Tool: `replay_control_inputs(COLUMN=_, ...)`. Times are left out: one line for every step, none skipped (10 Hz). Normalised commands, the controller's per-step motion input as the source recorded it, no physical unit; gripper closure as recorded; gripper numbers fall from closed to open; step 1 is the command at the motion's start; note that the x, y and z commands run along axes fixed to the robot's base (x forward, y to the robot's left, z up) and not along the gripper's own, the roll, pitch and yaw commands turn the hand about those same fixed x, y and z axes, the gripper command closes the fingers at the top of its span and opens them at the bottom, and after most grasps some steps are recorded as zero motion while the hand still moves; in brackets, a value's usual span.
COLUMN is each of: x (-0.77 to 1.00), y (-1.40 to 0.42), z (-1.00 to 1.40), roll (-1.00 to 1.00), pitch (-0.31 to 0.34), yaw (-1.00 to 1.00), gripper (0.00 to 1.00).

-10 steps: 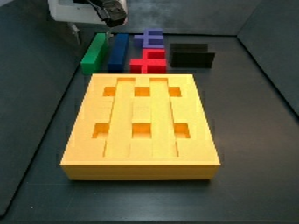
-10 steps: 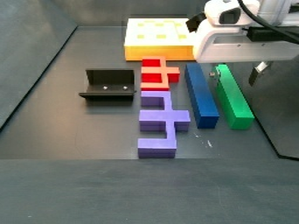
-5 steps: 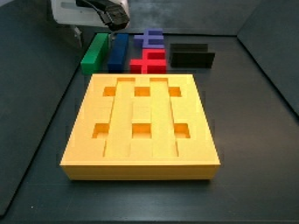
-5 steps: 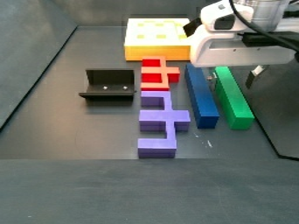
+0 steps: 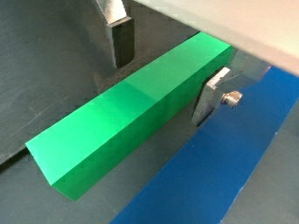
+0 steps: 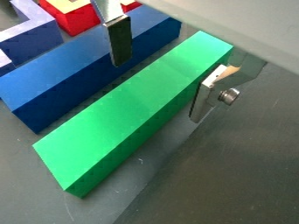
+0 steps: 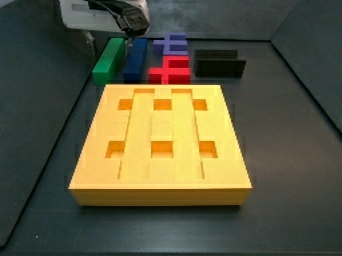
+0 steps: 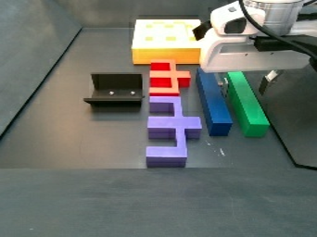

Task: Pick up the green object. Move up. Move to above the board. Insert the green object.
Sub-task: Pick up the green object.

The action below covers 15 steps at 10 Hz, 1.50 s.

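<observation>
Dark grey matte floor (image 7: 297, 170) in both side views, faintly scuffed. Dark walls (image 7: 310, 30) rise from it on all visible sides, meeting it at straight seams; one wall (image 8: 35, 57) slopes outward. Light soft and even, with a dull sheen on the floor (image 8: 87, 194) and only weak shadows.
</observation>
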Motion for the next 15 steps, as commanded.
replay_control_inputs(x=0.0, y=-0.05, z=-0.1, roll=0.0, pitch=-0.073, yaw=0.0, gripper=0.0)
replay_control_inputs(x=0.0, y=-0.01, z=-0.11, roll=0.0, pitch=-0.051, yaw=0.0, gripper=0.0)
replay_control_inputs(x=0.0, y=0.0, z=0.0, roll=0.0, pitch=0.0, yaw=0.0, gripper=0.0)
replay_control_inputs(x=0.0, y=0.0, z=0.0, roll=0.0, pitch=0.0, yaw=0.0, gripper=1.0)
replay_control_inputs(x=0.0, y=0.0, z=0.0, roll=0.0, pitch=0.0, yaw=0.0, gripper=1.0)
replay_control_inputs(x=0.0, y=0.0, z=0.0, roll=0.0, pitch=0.0, yaw=0.0, gripper=1.0)
replay_control_inputs(x=0.0, y=0.0, z=0.0, roll=0.0, pitch=0.0, yaw=0.0, gripper=1.0)
replay_control_inputs(x=0.0, y=0.0, z=0.0, roll=0.0, pitch=0.0, yaw=0.0, gripper=1.0)
replay_control_inputs(x=0.0, y=0.0, z=0.0, roll=0.0, pitch=0.0, yaw=0.0, gripper=1.0)
replay_control_inputs(x=0.0, y=0.0, z=0.0, roll=0.0, pitch=0.0, yaw=0.0, gripper=1.0)
replay_control_inputs(x=0.0, y=0.0, z=0.0, roll=0.0, pitch=0.0, yaw=0.0, gripper=1.0)
replay_control_inputs(x=0.0, y=0.0, z=0.0, roll=0.0, pitch=0.0, yaw=0.0, gripper=1.0)
replay_control_inputs(x=0.0, y=0.0, z=0.0, roll=0.0, pitch=0.0, yaw=0.0, gripper=1.0)
replay_control_inputs(x=0.0, y=0.0, z=0.0, roll=0.0, pitch=0.0, yaw=0.0, gripper=1.0)
replay_control_inputs(x=0.0, y=0.0, z=0.0, roll=0.0, pitch=0.0, yaw=0.0, gripper=1.0)
